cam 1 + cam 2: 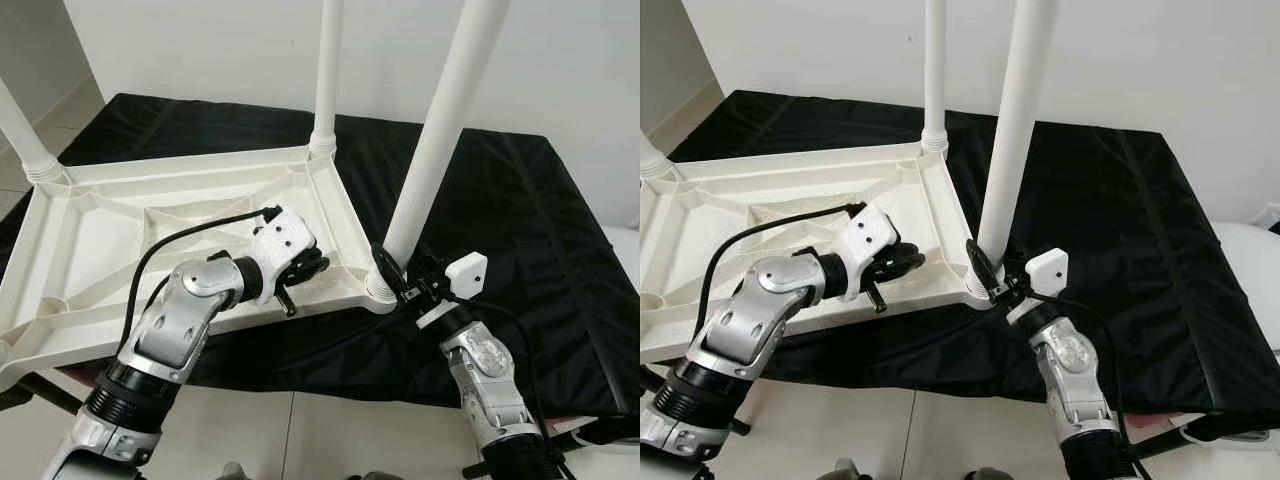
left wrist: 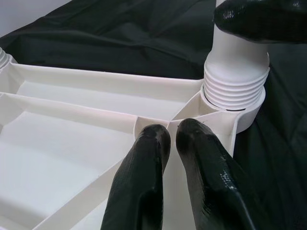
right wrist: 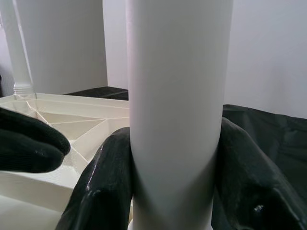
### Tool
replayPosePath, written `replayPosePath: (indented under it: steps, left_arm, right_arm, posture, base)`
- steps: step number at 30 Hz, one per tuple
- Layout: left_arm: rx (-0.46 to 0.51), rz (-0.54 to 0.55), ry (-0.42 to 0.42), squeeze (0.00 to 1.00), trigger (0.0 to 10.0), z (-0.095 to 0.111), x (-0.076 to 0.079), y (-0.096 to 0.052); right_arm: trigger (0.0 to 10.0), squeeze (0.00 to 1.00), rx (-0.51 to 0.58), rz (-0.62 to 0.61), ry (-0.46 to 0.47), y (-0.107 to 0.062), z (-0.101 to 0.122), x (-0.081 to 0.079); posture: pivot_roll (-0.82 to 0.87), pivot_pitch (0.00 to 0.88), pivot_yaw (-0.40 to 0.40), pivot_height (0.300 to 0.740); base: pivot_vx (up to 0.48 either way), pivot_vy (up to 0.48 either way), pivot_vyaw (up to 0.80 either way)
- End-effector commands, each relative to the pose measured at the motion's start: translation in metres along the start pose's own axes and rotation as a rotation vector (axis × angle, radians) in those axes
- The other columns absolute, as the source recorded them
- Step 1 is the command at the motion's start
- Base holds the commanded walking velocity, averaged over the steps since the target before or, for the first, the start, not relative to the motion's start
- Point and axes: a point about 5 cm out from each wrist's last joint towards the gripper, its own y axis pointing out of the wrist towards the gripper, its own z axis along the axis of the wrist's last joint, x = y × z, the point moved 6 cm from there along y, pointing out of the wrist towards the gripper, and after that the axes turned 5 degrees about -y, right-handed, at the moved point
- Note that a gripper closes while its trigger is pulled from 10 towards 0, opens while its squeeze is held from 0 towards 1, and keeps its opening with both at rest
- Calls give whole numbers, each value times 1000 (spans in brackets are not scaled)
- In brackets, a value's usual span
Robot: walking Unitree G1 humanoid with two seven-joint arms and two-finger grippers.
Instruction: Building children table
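An upside-down white plastic children's tabletop point(image 1: 110, 250) with ribbed underside lies on a black cloth-covered table point(image 1: 530, 220), its tall white tubular legs pointing up. The right pincer point(image 3: 175, 191) is clamped around the nearest white leg point(image 1: 440, 130) just above its threaded socket. The left pincer point(image 2: 172, 139), fingers together, hovers above the tabletop near that corner.

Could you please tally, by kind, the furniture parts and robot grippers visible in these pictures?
White table legs standing upright: 3 (near leg, far leg, left leg)
White upturned tabletop: 1
Black cloth beneath: 1
Grippers: 2 (left gripper above the tabletop, right gripper around the near leg)
Total: 7
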Motion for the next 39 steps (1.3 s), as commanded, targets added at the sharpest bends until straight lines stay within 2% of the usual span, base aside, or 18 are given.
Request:
replayPosePath:
  steps: [1,6,8,9,14,17,29,33,39]
  left_arm:
    - [-3,28,7,0,10000,-1,-1,0]
    - [-2,27,9,0,10000,0,-1,0]
    - [-1,25,11,0,10000,0,-2,0]
    - [0,23,13,0,10000,1,-2,0]
    - [-1,17,16,0,10000,1,-1,0]
    - [-13,-17,20,0,10000,-2,6,1]
    - [-25,-57,16,0,10000,-5,14,2]
    - [-30,-130,12,0,10000,-7,30,2]
    - [-42,-179,15,0,10000,-9,41,4]
  right_arm:
    - [10000,0,-261,-73,54,-34,-59,6]
    - [10000,0,-264,-165,38,-37,-59,9]
    - [10000,0,-266,-244,29,-40,-58,13]
    - [10000,0,-275,-324,22,-43,-58,19]
    - [10000,0,-296,-382,-10,-46,-58,23]
    - [10000,0,-328,-486,-18,-50,-60,28]
    - [10000,0,-341,-545,-47,-50,-58,24]
    - [10000,0,-350,-556,-58,-51,-58,24]
    - [10000,0,-352,-562,-64,-51,-58,24]
  posture:
    - [-53,78,-2,740]
    - [-55,75,0,740]
    - [-59,72,2,740]
    - [-60,71,2,740]
    - [-60,70,4,740]
    - [-59,66,6,740]
    - [-58,63,10,740]
    - [-58,65,12,740]
    - [-59,66,13,740]
  base:
    - [0,0,0]
    - [0,0,0]
    - [0,0,0]
    - [0,0,0]
    - [0,0,0]
    - [0,0,0]
    - [0,0,0]
    - [0,0,0]
    - [0,0,0]
